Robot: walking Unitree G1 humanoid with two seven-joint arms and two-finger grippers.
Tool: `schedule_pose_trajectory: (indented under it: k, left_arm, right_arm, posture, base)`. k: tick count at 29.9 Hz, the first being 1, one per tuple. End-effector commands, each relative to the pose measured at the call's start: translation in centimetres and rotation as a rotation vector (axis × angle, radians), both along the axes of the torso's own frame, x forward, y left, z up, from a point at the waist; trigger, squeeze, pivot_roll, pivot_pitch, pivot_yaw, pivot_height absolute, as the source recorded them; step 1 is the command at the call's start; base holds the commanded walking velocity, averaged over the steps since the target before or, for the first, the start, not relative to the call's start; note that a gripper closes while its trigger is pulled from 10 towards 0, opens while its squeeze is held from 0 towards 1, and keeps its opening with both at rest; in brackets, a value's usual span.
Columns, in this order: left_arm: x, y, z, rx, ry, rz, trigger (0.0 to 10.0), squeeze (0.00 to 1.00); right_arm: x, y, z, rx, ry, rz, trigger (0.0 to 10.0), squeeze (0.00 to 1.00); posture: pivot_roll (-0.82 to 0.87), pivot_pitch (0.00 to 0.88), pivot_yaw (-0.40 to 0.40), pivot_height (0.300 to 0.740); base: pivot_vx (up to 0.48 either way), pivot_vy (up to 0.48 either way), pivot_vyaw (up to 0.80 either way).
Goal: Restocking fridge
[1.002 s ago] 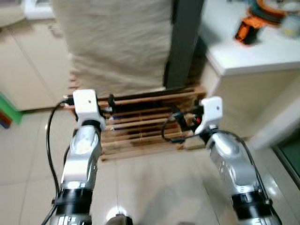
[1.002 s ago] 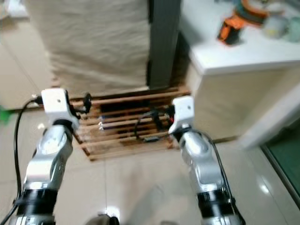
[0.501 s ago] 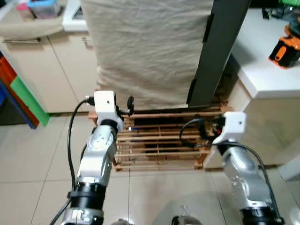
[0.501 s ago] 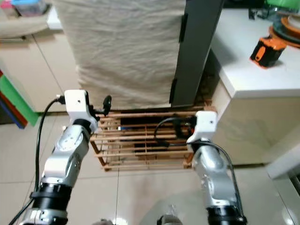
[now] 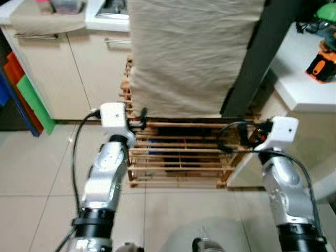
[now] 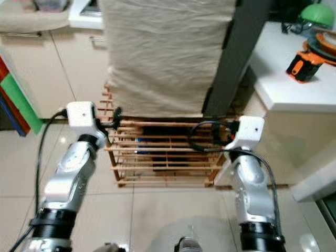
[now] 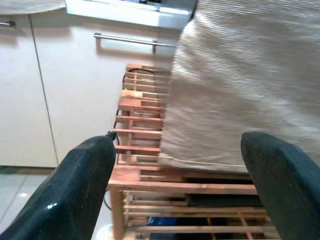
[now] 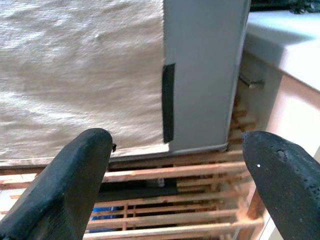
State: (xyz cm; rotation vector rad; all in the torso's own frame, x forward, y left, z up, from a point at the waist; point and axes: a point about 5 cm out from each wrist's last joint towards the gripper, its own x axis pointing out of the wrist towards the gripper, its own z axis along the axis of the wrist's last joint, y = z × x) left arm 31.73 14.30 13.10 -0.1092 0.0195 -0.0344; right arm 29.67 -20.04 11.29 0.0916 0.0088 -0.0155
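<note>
No writing or label can be read. A tall fridge (image 6: 236, 58) with a dark grey side, draped in beige cloth (image 5: 194, 52), stands on a slatted wooden rack (image 5: 178, 157) on the tiled floor; something blue lies dimly under its slats. The left end effector (image 7: 175, 185) and right end effector (image 8: 175, 185) are both raised toward the rack, fingers spread apart and empty. An orange-and-black tool (image 6: 303, 65) sits on the white tabletop (image 6: 278, 94) at the right

Fridge (image 6: 239, 47) — tall dark-grey body, upright on slatted wooden rack, front draped in beige cloth.
</note>
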Motion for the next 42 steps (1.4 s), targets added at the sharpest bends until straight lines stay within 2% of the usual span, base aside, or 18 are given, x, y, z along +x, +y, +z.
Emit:
schedule_pose_trajectory:
  k: [1, 10, 17, 21, 29, 37, 42]
  left_arm:
    - [0.5, -1.4, 0.3, -0.009, 0.0, -0.053, 10.0, 0.0]
    - [1.6, -1.4, 1.1, 0.023, -0.012, -0.071, 10.0, 0.0]
    - [2.3, -1.0, 1.6, 0.026, -0.035, -0.044, 10.0, 0.0]
    - [2.4, -0.7, 1.6, 0.056, -0.046, -0.041, 10.0, 0.0]
    - [2.2, -0.3, 1.6, 0.061, -0.057, -0.028, 10.0, 0.0]
    - [2.2, -0.1, 1.6, 0.052, -0.07, -0.025, 10.0, 0.0]
    - [2.3, -0.6, 1.9, 0.032, -0.087, -0.033, 10.0, 0.0]
  right_arm:
    - [0.1, -0.8, 0.3, -0.001, -0.015, -0.042, 10.0, 0.0]
    - [0.5, -1.0, 0.8, 0.0, -0.049, -0.056, 10.0, 0.0]
    - [1.1, -0.2, 1.1, -0.026, -0.063, -0.011, 10.0, 0.0]
    - [1.5, 0.4, 1.0, -0.017, -0.061, -0.001, 10.0, 0.0]
    - [1.7, 0.8, 1.7, -0.022, -0.094, 0.014, 10.0, 0.0]
    - [1.8, 1.2, 1.6, -0.012, -0.097, 0.019, 10.0, 0.0]
    - [2.0, 1.0, 1.7, -0.02, -0.098, 0.019, 10.0, 0.0]
  posture:
    - [-0.18, 0.066, 0.013, 0.74]
    - [-0.19, 0.06, 0.041, 0.74]
    - [-0.18, 0.041, 0.022, 0.74]
    - [-0.17, 0.039, 0.017, 0.74]
    - [-0.16, 0.038, 0.027, 0.74]
    - [-0.16, 0.025, 0.02, 0.74]
    - [-0.16, 0.014, 0.014, 0.74]
  base:
    - [0.0, 0.48, 0.0]
    - [0.0, 0.48, 0.0]
    - [0.0, 0.48, 0.0]
    - [0.071, 0.457, -0.71]
    - [0.363, 0.31, -0.78]
    - [0.454, 0.0, -0.78]
    - [0.48, 0.0, -0.78]
